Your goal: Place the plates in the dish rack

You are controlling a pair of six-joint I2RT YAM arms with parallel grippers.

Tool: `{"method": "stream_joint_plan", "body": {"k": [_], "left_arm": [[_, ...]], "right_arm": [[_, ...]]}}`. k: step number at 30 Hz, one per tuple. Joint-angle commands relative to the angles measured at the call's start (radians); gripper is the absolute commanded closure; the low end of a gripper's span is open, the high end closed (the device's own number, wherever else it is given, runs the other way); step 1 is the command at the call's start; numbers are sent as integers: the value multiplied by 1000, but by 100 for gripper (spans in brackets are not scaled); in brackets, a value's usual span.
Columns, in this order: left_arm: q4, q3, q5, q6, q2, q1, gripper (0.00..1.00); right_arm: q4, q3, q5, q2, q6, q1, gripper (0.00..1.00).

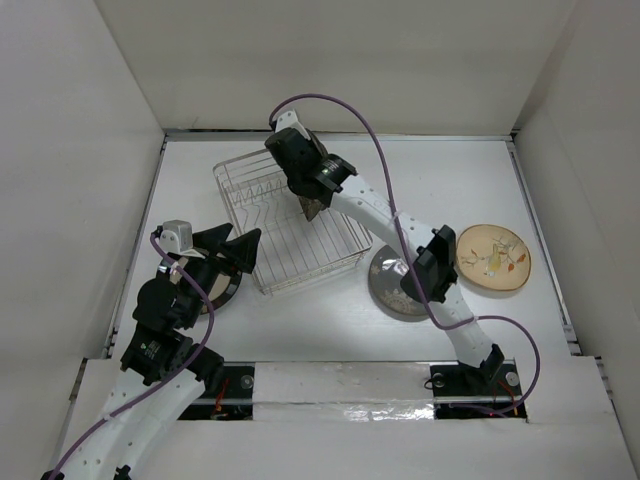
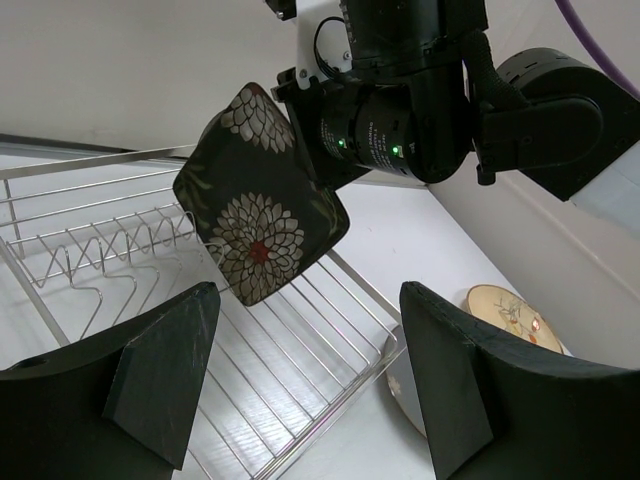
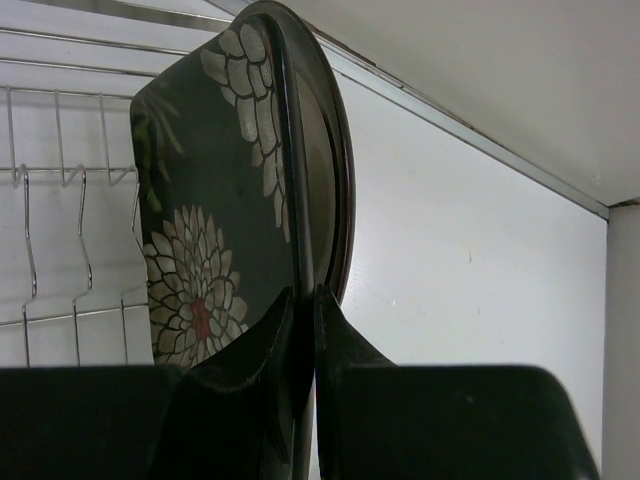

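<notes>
Gripping the square plate (image 3: 200, 230) by its rim, my right pincer (image 3: 303, 300) hangs over the rack (image 2: 90, 163), with the prongs (image 2: 110, 250) beneath it. I should square the plate upright, then lower it straight between two prongs. My left pincer (image 2: 305, 300) gapes wide, empty.

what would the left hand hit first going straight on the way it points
Probably the dark square plate held by the right hand; the wire floor of the dish rack lies lower, but depth is unclear.

Above the dish rack (image 2: 290, 345), a square plate (image 2: 262, 195)
</notes>
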Motion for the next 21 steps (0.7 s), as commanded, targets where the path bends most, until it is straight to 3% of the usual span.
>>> {"method": "stream_joint_plan", "body": {"k": [1, 9, 15, 21], "left_arm": [[38, 10, 12, 0, 2, -6, 29], [40, 10, 9, 0, 7, -6, 29], [40, 10, 7, 1, 11, -6, 29], [38, 10, 4, 3, 10, -6, 29]], "right_arm": [[90, 60, 45, 15, -23, -6, 100], [179, 28, 54, 41, -81, 16, 99], [264, 5, 57, 49, -115, 25, 79], [291, -16, 39, 49, -113, 25, 71]]}}
